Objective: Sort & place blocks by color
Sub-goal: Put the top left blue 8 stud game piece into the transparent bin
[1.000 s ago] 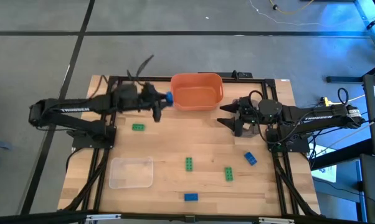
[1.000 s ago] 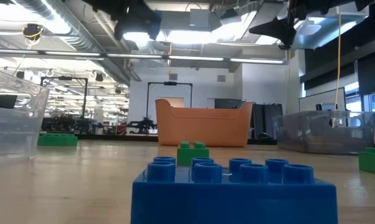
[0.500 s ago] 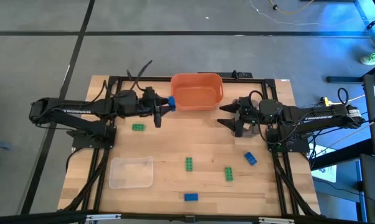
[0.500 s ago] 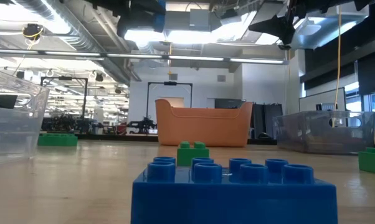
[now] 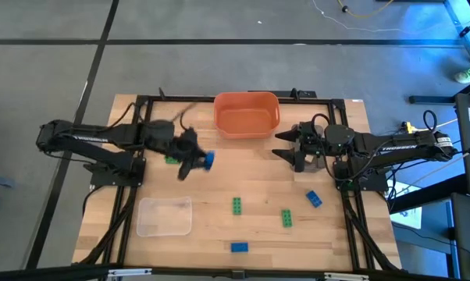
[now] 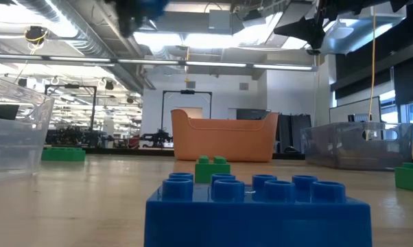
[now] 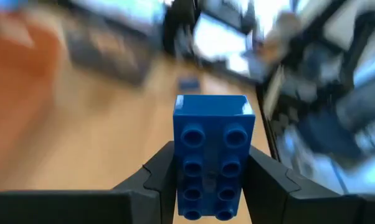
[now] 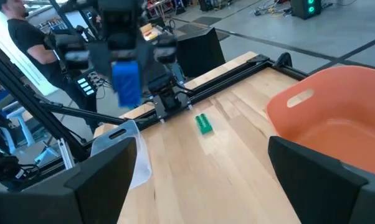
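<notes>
While the left gripper [image 5: 197, 161] carries a blue block [image 7: 212, 155] clamped upright between its fingers [image 7: 159, 175], the arm sweeps over bare wood, well short of the clear tray [image 5: 165, 215] that lies toward the table's near edge from it. A green block [image 5: 173, 159] sits just behind the gripper, half hidden by the arm. Four more green and blue blocks [image 5: 238, 204] lie scattered beyond it, toward the right arm. The right gripper [image 5: 287, 146] waits beside the orange bowl [image 5: 247, 114], fingers spread wide and holding nothing.

Risk, as a judgement: the wrist view is smeared by fast motion, and the fingers pinch only the lower part of the block, so a quick swing could twist or fling it loose before it reaches a container.

Compared with half a second ago, the left gripper has left the bowl's rim and swung away toward the open table, block in hand. The right arm has not moved.
</notes>
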{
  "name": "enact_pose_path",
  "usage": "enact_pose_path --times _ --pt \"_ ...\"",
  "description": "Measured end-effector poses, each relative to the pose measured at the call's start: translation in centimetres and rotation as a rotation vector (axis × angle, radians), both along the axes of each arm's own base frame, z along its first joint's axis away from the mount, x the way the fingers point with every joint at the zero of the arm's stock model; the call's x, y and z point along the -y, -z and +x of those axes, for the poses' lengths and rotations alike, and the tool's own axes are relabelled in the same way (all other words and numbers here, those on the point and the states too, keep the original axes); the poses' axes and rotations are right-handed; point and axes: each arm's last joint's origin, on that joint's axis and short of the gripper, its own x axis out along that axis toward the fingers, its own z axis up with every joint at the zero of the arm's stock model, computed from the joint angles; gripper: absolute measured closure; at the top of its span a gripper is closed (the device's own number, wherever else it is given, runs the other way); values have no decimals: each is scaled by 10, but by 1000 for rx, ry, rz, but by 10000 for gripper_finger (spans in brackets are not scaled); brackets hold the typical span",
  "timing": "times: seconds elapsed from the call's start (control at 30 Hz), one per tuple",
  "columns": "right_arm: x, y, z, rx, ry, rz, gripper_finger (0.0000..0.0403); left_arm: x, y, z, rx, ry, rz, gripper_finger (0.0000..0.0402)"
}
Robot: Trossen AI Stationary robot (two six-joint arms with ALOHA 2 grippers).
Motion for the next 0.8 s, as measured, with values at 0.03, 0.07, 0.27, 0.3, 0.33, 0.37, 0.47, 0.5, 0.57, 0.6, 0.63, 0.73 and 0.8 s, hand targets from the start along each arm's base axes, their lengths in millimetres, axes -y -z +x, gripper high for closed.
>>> enact_pose_path --times 0.03,0.07,0.27,0.3,0.33,0.37,0.47,0.5,0.57,0.6,0.63,0.73,0.8 --pt "0 0 0 0 0 -1 38 8 1 -3 -64 28 -13 273" --pt "0 0 0 -1 -4 -1 38 16 1 -5 -118 49 -22 273" --pt "-3 2 0 -16 -97 17 38 72 8 -21 -350 127 -68 273" --pt "-3 2 0 -16 -110 23 38 83 13 -24 -400 137 -78 273" --pt "-4 2 0 -15 -110 37 38 93 19 -27 -458 141 -83 273" --pt "-4 2 0 -15 -108 47 38 103 26 -31 -519 143 -81 273" --pt "-3 2 0 -17 -103 67 38 131 45 -43 -677 148 -51 273" --pt "-3 2 0 -19 -103 66 38 139 51 -46 -717 160 -32 273" --pt "-3 3 0 -25 -103 64 38 154 63 -49 -784 194 19 273" --pt "-3 3 0 -25 -103 64 38 159 70 -49 -812 209 47 273" --pt "-3 3 0 -25 -104 64 38 163 76 -47 -837 217 75 273" --pt "-3 3 0 -25 -103 65 38 170 96 -41 -914 232 169 273" --pt "-3 3 0 -24 -103 65 38 173 107 -37 -946 242 218 273"
